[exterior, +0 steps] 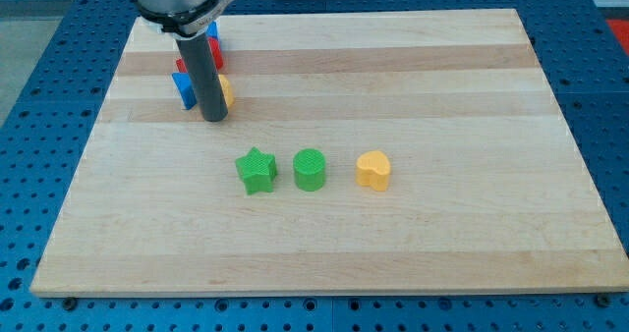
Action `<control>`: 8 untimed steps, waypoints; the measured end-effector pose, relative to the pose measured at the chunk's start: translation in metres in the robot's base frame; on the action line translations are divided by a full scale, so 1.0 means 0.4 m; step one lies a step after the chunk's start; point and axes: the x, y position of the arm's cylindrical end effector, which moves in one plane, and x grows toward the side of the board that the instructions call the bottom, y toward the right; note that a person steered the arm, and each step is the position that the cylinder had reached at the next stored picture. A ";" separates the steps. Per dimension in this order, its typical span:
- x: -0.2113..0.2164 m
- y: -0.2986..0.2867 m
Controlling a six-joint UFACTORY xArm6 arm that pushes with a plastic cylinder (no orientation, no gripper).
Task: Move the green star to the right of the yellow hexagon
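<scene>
The green star (257,170) lies on the wooden board (413,67), a little left of the middle. A yellow block (226,91), probably the yellow hexagon, shows at the upper left, mostly hidden behind my rod. My tip (213,120) rests on the board just in front of that yellow block, above and to the left of the green star and well apart from it.
A green cylinder (310,169) sits right of the star, and a yellow heart (372,170) right of that. Around the rod are a blue block (184,86), a red block (214,55) and another blue block (210,29), all partly hidden.
</scene>
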 end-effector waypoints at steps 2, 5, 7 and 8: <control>0.128 -0.084; 0.362 0.174; 0.315 0.142; 0.299 0.143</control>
